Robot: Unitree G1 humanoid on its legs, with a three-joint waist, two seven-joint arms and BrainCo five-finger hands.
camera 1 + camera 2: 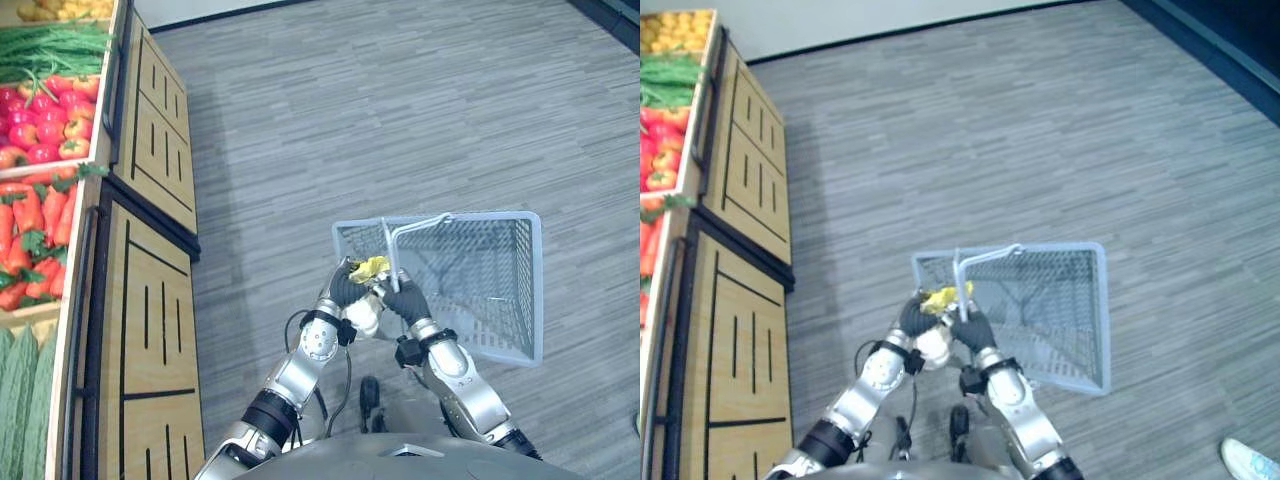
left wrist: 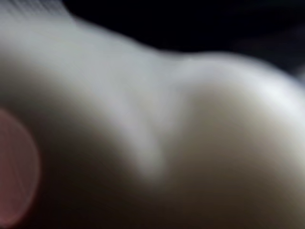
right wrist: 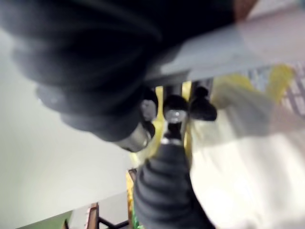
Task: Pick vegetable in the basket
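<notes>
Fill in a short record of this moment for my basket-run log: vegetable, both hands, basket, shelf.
vegetable: pale with yellow leaves, held in the left hand at the basket's near left rim
left robot hand: curled on the vegetable
right robot hand: holding the basket's handle
basket: grey mesh, in front of the robot, handle raised
shelf: wooden, on the robot's left, holding tomatoes, carrots and green beans
</notes>
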